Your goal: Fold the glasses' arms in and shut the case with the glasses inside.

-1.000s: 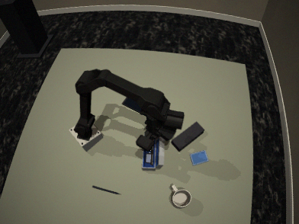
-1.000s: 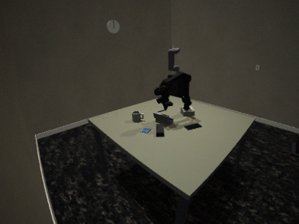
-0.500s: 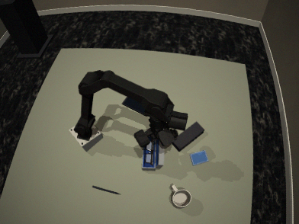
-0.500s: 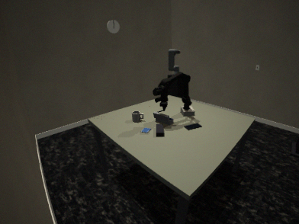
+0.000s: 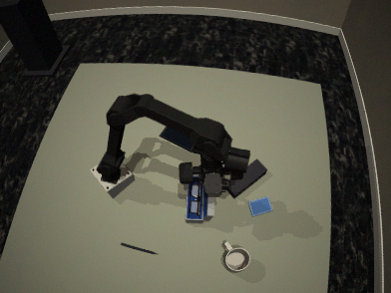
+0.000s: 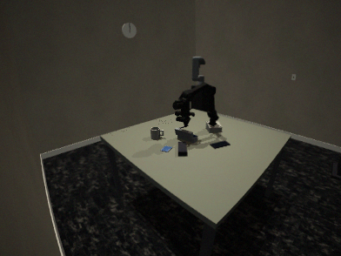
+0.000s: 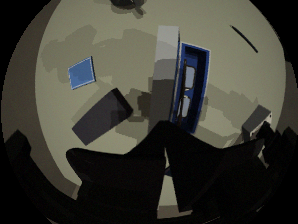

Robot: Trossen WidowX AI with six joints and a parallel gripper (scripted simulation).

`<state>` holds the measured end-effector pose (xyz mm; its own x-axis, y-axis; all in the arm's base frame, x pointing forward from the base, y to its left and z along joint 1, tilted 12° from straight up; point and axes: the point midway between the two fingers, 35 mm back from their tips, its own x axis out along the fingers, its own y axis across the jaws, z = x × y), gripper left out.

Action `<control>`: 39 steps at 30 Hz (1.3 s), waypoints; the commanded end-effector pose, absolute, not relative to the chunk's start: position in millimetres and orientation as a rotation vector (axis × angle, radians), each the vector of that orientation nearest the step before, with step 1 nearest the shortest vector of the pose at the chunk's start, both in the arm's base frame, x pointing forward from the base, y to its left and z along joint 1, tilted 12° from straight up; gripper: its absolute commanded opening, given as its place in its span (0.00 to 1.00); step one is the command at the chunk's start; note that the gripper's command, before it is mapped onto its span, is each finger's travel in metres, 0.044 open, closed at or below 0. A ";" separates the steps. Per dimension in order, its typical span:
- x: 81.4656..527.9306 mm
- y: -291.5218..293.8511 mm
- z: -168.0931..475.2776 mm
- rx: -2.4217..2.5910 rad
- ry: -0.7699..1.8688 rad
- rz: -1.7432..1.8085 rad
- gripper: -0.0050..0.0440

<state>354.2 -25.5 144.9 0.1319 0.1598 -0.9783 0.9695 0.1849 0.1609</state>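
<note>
The blue glasses case [image 5: 193, 198] lies open on the table, with its grey lid [image 7: 165, 63] raised along one long side. The glasses [image 7: 188, 90] lie inside the blue tray; I cannot tell whether their arms are folded. My gripper [image 5: 211, 183] is shut and empty. It hovers just above the end of the case nearest the arm, with its fingers pointing down by the lid's edge. I cannot tell whether they touch it. The case [image 6: 186, 136] also shows under the gripper [image 6: 183, 124] in the exterior view.
A dark flat slab [image 5: 247, 176] lies right of the gripper, and a small blue card [image 5: 260, 206] lies beyond it. A mug [image 5: 235, 259] stands near the front edge. A pen [image 5: 139, 248] lies front left. A dark blue pad [image 5: 175, 137] lies under the arm.
</note>
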 end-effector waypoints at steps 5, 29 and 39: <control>361.0 -27.7 142.5 1.381 1.234 -1.031 0.10; 381.0 -34.3 141.1 1.940 0.856 -1.593 0.10; 388.1 -36.8 140.2 2.126 0.662 -1.791 0.10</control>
